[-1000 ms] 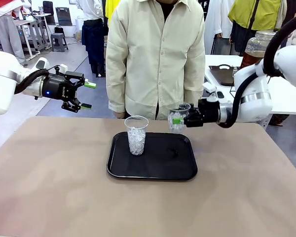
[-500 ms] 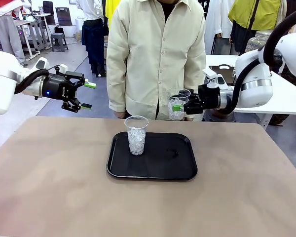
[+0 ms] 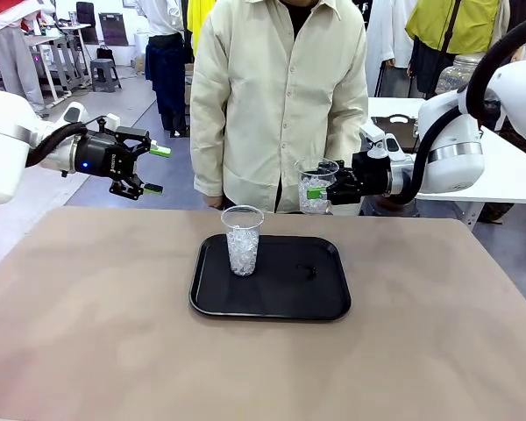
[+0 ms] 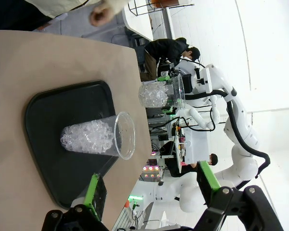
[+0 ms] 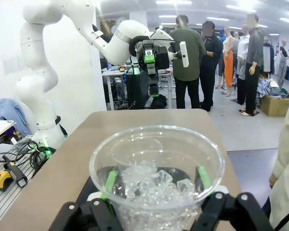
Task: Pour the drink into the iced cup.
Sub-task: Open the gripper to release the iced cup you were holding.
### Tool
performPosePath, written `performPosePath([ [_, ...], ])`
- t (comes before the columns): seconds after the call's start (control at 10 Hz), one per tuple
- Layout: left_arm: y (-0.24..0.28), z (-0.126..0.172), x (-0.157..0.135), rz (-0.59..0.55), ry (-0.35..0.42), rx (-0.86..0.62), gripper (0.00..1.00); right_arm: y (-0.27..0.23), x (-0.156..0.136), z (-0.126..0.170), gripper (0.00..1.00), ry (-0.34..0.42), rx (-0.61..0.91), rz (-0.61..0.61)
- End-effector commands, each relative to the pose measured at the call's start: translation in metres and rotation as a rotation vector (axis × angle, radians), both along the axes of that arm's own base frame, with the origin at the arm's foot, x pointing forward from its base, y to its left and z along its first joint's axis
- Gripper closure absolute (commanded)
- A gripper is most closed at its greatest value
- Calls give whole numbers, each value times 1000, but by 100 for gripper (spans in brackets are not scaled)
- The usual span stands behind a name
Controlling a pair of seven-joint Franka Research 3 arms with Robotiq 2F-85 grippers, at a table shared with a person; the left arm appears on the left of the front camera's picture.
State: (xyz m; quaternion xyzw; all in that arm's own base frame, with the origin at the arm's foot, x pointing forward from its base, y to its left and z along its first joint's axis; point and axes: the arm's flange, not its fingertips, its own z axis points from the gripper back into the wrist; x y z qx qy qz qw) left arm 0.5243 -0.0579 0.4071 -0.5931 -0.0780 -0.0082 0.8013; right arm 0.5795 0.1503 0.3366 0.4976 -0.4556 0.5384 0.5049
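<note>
Tan tabletop, black tray holding iced cup, person behind

You have two clear, glossy plastic cups here: the cup on the tray and the held cup, each with glassy ice inside. The tray is smooth black plastic with a soft sheen. The surface looks matt tan. The person's shirt is pale cloth. The arm shells gleam glossy white.
</note>
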Motion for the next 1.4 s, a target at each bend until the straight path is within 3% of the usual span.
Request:
performPosePath([
  [0.0,0,1,0,-1,-4,-1,0,1,-2,4,19,-6,-2,0],
  [1.3,0,1,0,-1,-4,-1,0,1,-2,4,19,-6,-2,0],
])
